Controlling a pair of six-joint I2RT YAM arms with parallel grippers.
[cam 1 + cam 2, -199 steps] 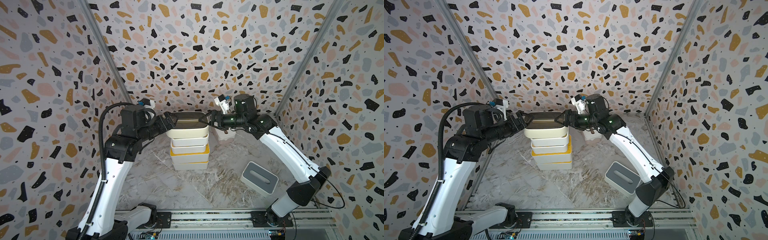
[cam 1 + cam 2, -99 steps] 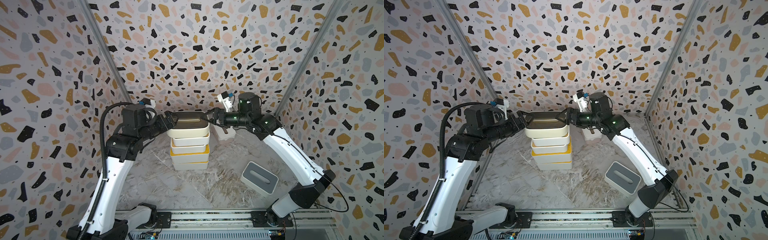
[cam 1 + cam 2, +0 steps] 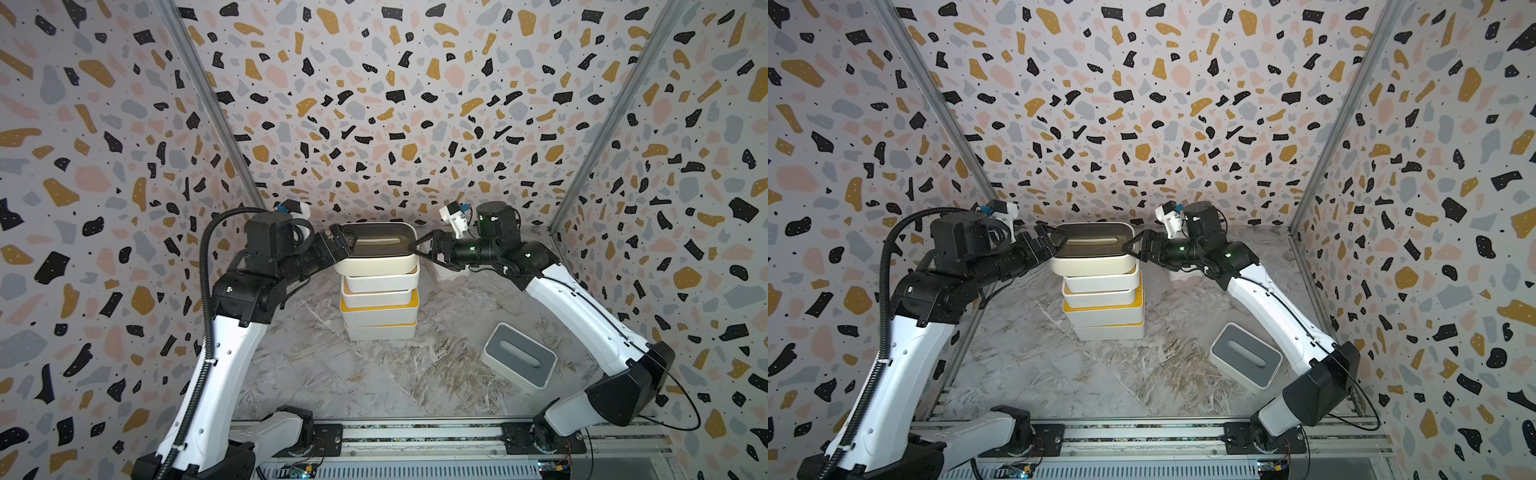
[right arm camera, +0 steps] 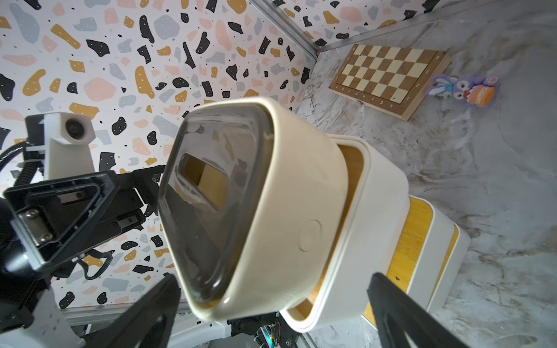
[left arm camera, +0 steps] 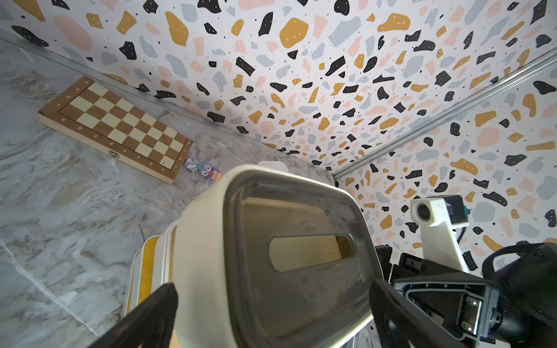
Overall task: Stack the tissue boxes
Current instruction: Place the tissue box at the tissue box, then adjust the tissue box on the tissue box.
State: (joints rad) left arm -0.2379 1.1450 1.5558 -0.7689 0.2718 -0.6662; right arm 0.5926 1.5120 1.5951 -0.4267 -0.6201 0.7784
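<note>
Now: stack (image 3: 379, 307) of five boxes at centre of surface (image 3: 316, 365); olive-lid box (image 3: 380, 249) on top, yellow rims on lower two. Left end effector (image 3: 349, 247) at 9 o'clock of top box, jaws spread wide astride its short end, released. Right end effector (image 3: 419, 249) at 3 o'clock, jaws likewise spread astride opposite end, gap showing, released. Grey-lid box (image 3: 519, 361) alone at 4 o'clock of stack, well apart. White box (image 3: 449, 276) at 2 o'clock, partly hidden behind right end effector. Wrist views: chessboard (image 4: 388, 75) flat by wall corner, purple toy (image 4: 464, 90) just beside.
</note>
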